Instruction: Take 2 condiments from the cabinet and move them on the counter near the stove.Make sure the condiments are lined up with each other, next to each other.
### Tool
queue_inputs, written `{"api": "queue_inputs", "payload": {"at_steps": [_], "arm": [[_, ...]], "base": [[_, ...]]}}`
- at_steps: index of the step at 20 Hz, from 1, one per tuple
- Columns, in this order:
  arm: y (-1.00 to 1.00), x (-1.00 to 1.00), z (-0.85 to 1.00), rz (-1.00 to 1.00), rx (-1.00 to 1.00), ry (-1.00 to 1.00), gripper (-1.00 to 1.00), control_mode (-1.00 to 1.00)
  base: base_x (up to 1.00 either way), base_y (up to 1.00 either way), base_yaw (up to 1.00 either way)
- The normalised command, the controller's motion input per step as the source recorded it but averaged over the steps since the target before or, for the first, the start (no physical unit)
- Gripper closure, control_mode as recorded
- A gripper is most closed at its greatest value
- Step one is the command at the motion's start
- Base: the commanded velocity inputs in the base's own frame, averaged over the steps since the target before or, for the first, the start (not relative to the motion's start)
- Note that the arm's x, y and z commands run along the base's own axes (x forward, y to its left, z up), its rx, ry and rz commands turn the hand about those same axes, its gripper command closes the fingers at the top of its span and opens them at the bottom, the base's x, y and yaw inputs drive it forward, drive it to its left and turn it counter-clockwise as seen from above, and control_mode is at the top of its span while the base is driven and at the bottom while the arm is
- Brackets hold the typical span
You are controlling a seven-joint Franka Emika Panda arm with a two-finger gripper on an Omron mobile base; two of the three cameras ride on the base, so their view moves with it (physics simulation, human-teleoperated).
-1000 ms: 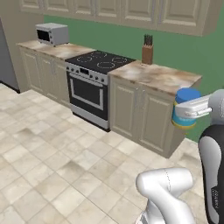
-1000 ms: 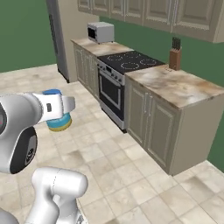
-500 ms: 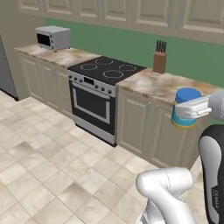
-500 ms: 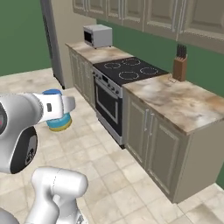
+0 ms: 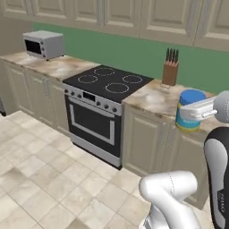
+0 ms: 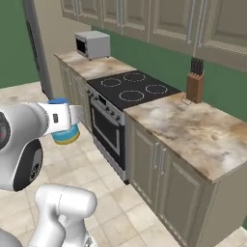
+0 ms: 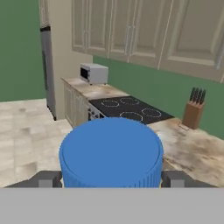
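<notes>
My gripper [image 5: 193, 111] is shut on one of the condiments, a squat blue jar [image 5: 188, 97] with a yellow band and blue lid. I hold it upright in the air in front of the counter [image 5: 154, 96]. In the right base view the jar [image 6: 66, 135] hangs from the gripper [image 6: 62, 117] over the floor, left of the stove [image 6: 130, 87]. The hand view looks over the jar's lid [image 7: 111, 151], with a dark fingertip [image 7: 47, 179] on either side. Beyond it lie the stove [image 7: 129, 109] and the counter [image 7: 192, 148]. The cabinet is in view.
A wooden knife block [image 5: 170, 69] stands at the back of the counter by the stove [image 5: 107, 80]. A microwave [image 5: 43, 44] sits on the far counter beyond the stove. Cream wall cabinets [image 5: 134, 18] hang above. Tiled floor [image 5: 40, 179] lies open in front.
The whole scene has shifted: the base has driven closer, so stove and counter loom larger. The jar stays in my gripper in the same pose.
</notes>
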Motion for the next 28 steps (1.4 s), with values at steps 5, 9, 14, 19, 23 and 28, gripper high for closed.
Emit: {"api": "queue_inputs", "payload": {"at_steps": [5,9,14,19,23,28], "arm": [[0.00,0.00,0.00,0.00,0.00,0.00,1.00,1.00],[0.00,0.00,0.00,0.00,0.00,0.00,1.00,1.00],[0.00,0.00,0.00,0.00,0.00,0.00,1.00,1.00],[0.00,0.00,0.00,0.00,0.00,0.00,1.00,1.00],[0.00,0.00,0.00,0.00,0.00,0.00,1.00,1.00],[0.00,0.00,0.00,0.00,0.00,0.00,1.00,1.00]], "base": [[1.00,0.16,-0.39],[0.81,0.16,-0.41],[0.53,0.26,-0.47],[0.19,0.40,-0.47],[0.01,0.62,-0.39],[0.03,0.81,-0.30]]}}
